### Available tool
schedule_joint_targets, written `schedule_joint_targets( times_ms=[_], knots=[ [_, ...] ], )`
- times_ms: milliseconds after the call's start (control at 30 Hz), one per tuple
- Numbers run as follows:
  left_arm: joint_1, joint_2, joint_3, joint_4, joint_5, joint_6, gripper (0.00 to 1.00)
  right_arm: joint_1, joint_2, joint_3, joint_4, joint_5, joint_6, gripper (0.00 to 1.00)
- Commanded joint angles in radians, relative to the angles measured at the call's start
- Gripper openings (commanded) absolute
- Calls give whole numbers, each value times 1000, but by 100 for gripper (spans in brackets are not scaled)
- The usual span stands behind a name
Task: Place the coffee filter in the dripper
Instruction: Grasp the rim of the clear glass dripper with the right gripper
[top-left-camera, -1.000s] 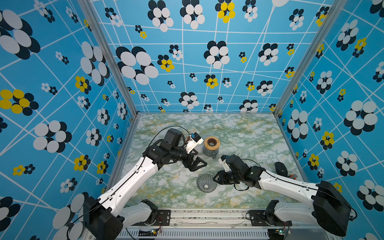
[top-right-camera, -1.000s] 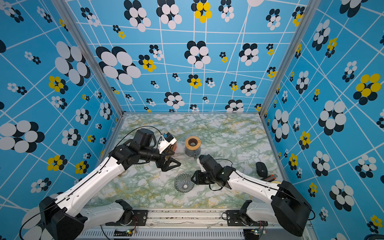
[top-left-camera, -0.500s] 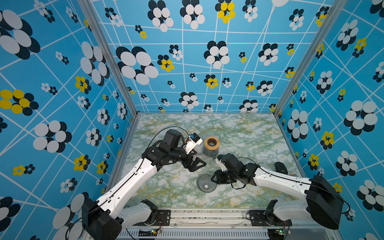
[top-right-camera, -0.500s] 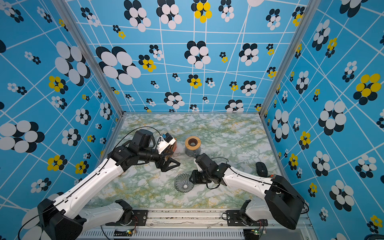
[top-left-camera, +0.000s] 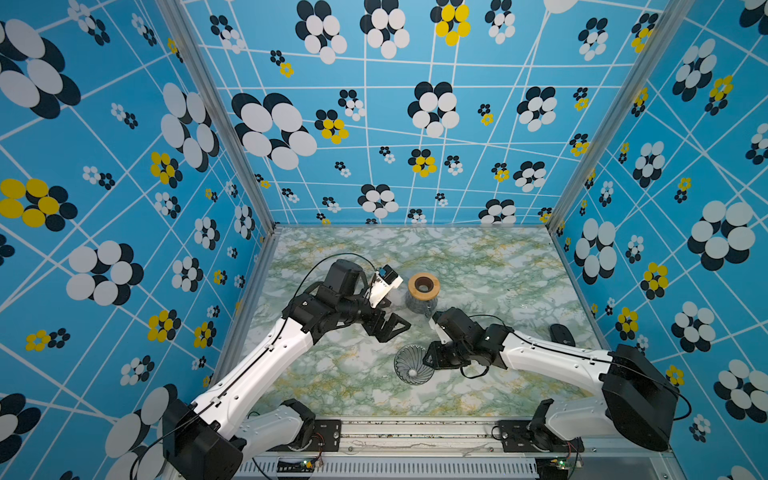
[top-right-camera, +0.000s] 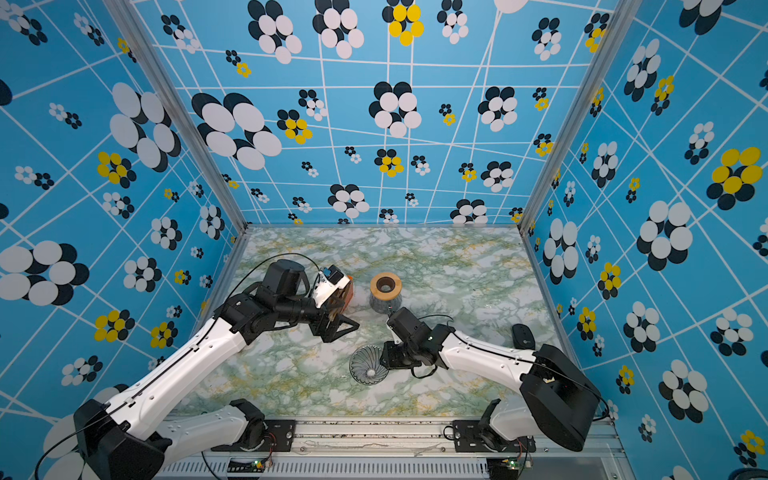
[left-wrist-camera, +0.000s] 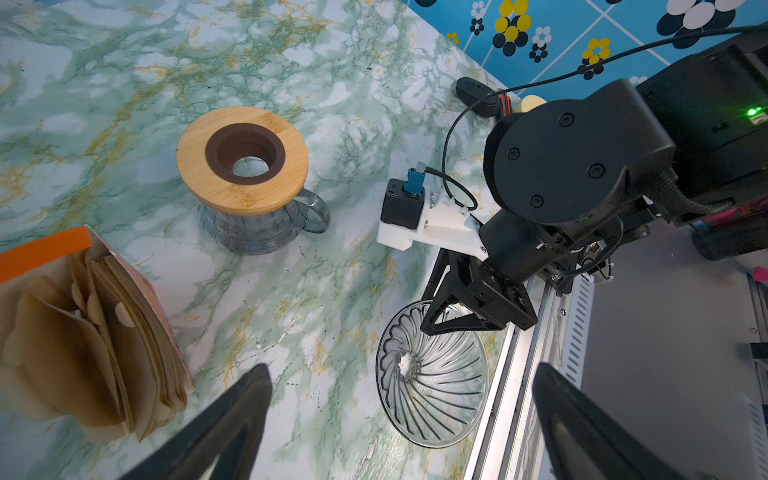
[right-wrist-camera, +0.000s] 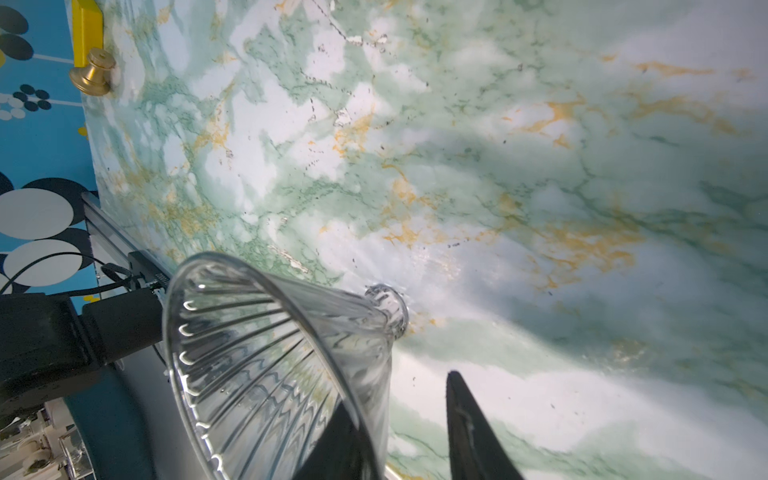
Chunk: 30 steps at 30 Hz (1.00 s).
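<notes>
The right gripper (right-wrist-camera: 397, 390) at the dripper (right-wrist-camera: 270, 353) rim.
Its jaws straddle the glass wall, part-spread; left gripper (left-wrist-camera: 401, 370) jaws spread wide.

**Arms, edges hiding things**

In a top view the left arm (top-right-camera: 187, 365) is covering most of the filter packet (top-right-camera: 345, 294). Wrist-view edges are cropping that packet, the left tool (left-wrist-camera: 401, 370), the dripper's rim (right-wrist-camera: 174, 332) and the right tool (right-wrist-camera: 398, 390).
</notes>
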Motion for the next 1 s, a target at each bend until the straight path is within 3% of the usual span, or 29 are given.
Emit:
schedule_joint_targets(
  times_ms=[0,967],
  knots=[
    [5,-20,-18,25,-6,5,99,8,9,32,-27,24,-13,34],
    [45,-46,-22,43,16,6,99,25,103,106,-74,17,-65,28]
  ],
)
